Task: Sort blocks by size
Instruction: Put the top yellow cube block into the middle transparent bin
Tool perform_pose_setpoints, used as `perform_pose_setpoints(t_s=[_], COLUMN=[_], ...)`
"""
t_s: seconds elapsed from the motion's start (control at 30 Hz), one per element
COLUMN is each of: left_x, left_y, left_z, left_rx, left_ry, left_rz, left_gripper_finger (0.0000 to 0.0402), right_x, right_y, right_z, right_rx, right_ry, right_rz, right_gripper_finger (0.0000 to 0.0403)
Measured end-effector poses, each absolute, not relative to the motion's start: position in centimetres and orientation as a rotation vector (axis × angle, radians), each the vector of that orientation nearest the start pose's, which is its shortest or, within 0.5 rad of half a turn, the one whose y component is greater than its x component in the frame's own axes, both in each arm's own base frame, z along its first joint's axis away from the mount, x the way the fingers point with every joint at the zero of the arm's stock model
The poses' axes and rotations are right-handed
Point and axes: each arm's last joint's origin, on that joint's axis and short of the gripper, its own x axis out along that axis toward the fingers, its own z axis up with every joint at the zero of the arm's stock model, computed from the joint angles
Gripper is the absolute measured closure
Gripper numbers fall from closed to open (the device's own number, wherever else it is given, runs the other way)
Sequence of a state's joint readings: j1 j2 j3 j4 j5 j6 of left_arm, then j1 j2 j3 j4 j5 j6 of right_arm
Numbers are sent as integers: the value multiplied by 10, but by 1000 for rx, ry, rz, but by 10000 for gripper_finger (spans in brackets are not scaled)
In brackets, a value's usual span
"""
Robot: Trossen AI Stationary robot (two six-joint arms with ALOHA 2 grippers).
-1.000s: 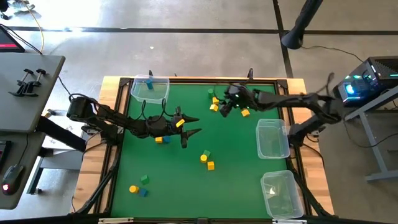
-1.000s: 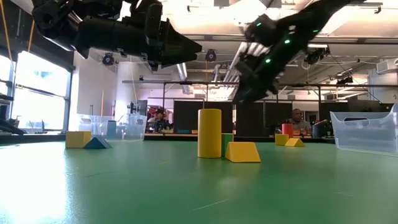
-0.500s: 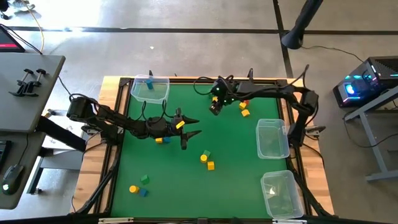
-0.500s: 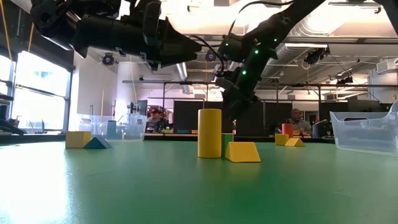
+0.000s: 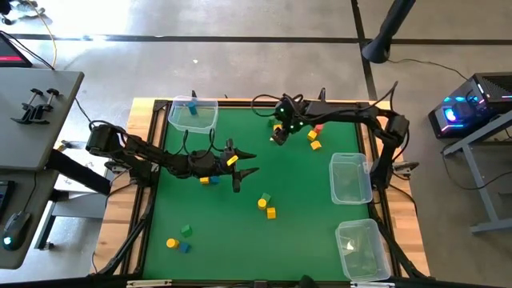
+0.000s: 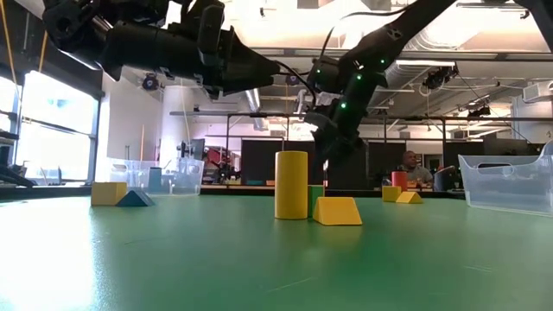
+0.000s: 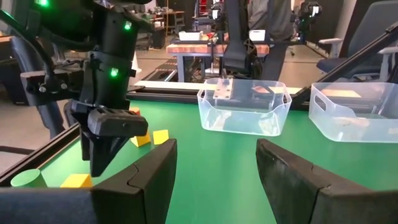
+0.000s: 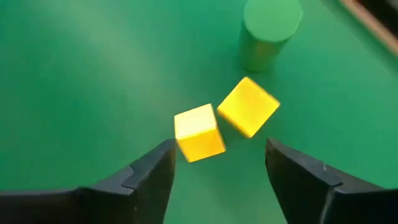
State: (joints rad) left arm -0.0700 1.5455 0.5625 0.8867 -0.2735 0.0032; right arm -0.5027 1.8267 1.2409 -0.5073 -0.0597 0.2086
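Overhead, right claw (image 8: 214,177) gapes above 2 yellow blocks (image 8: 199,132).

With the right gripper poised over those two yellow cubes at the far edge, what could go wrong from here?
The right gripper is open above two yellow cubes that nearly touch at a corner, so closing may catch both or knock one aside. A green cylinder stands just beyond them and might get bumped. The left gripper, also open, hovers mid-table; a wide swing by either arm may bring them close.
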Motion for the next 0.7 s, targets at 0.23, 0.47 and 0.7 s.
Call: perform_pose_setpoints(t_s=[0.23, 0.47, 0.7], left_x=[294, 294, 294], left_y=[-13, -13, -13], left_z=[188, 188, 188], left_rx=[20, 20, 20], left_ry=[95, 95, 95], left_rz=[203, 203, 203], left_gripper_finger=[195, 195, 195], right_x=[322, 331, 340], right_y=[-181, -187, -192], right_z=[186, 171, 148], right_rx=[523, 540, 559], right_ry=[999, 966, 956], right_rz=[-632, -651, -701], right_gripper_finger=[131, 130, 130])
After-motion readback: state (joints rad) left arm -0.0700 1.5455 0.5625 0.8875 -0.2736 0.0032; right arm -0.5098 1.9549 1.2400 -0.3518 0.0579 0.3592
